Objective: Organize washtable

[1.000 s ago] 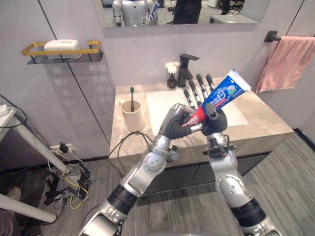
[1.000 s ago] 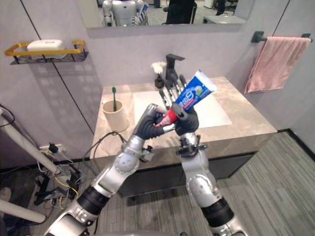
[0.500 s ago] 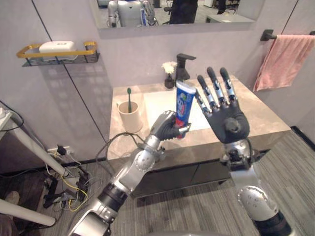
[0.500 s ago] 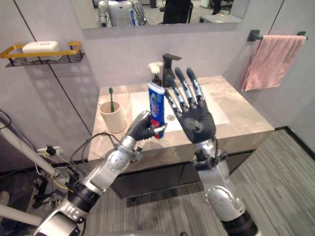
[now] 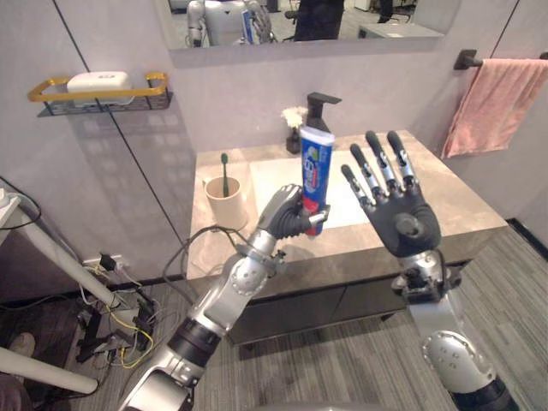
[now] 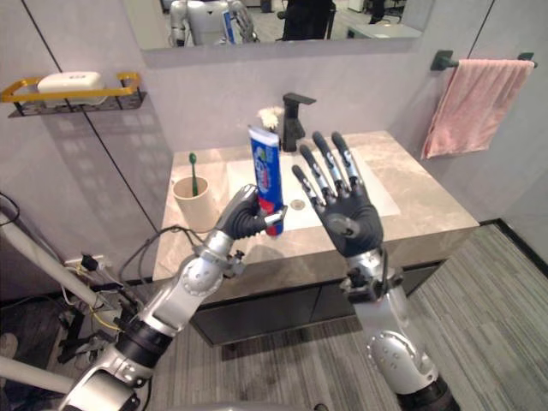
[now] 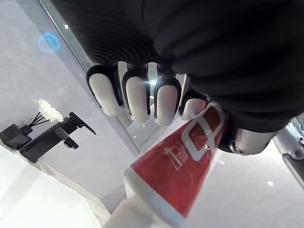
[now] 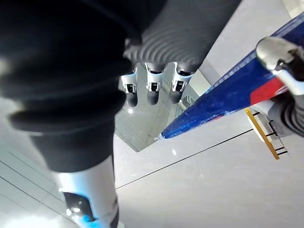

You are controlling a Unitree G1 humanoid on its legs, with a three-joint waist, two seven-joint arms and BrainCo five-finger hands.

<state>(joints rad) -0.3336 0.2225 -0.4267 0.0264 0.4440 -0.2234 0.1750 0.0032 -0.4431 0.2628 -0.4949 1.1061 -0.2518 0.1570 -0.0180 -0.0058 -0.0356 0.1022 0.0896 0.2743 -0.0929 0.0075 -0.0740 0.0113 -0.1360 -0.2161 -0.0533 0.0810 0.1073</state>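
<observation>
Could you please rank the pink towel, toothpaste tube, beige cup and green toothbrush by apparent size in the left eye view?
1. Pink cloth towel
2. Blue-and-red toothpaste tube, held nearer the camera, so this rank is unsure
3. Round beige cup
4. Green toothbrush

You have the beige cup (image 5: 227, 202) left of the white rectangular sink (image 5: 274, 181), the black faucet (image 5: 324, 104) behind it, the pink towel (image 5: 498, 103) off to its right.

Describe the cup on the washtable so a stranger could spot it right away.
Start at the stone counter under the mirror, then look beside the white sink on the robot's left. The cup there is beige, with a green toothbrush standing in it.
</observation>
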